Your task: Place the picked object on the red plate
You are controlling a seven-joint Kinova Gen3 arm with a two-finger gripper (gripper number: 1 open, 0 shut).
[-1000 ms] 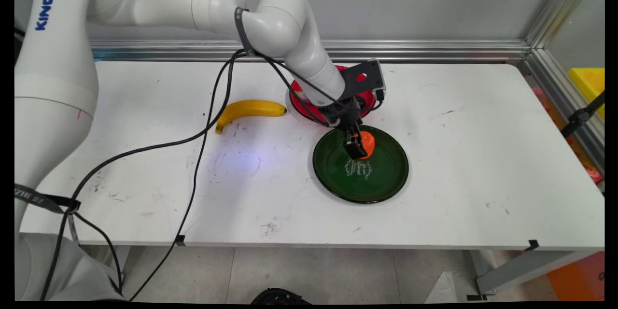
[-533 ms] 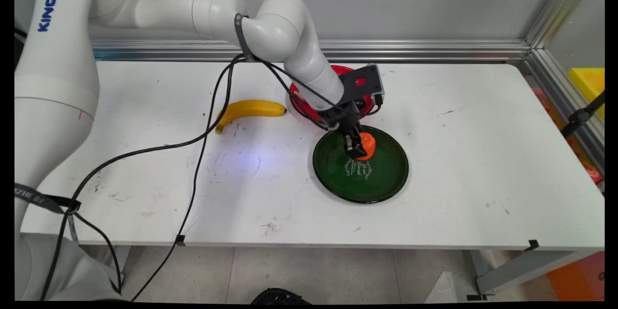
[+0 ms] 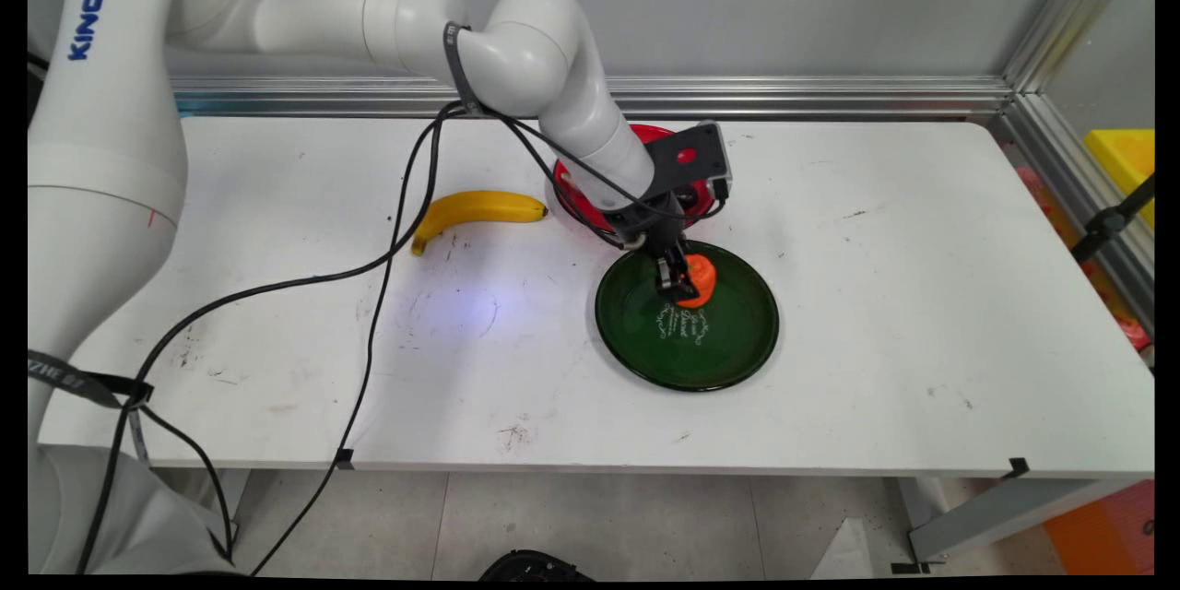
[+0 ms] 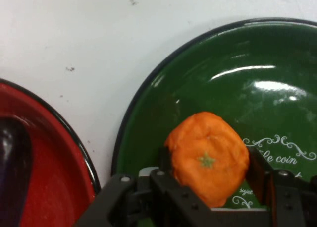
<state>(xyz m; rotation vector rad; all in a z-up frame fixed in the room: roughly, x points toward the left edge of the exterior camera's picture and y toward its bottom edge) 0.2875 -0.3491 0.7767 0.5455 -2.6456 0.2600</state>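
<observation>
Finding one: the claw stands low over the green plate, with an orange fruit, seemingly a tangerine, set between its two fingers. In the hand view the fruit fills the gap of the claw, a black finger lying against each flank, so the claw is judged closed about halfway and gripping the fruit. Whether the fruit rests on the plate or is raised just clear of it cannot be told from either view.

Finding two: as to progress, the grip appears made and the fruit remains over the plate, toward the plate's 12 o'clock rim in the main view. No placing elsewhere is shown. What is left to do cannot be judged from the pictures.

Finding three: position of the fruit relative to the claw. It sits directly between the fingers, its green stem mark facing the hand camera, its body projecting beyond the fingertips toward the 12 o'clock of the hand view. The plate lies under it.

Finding four: surroundings. A red plate lies just beside the green one at its 11 o'clock, partly hidden by the arm; it carries a dark object not identifiable. A banana lies on the table, well apart at the claw's 9 o'clock
</observation>
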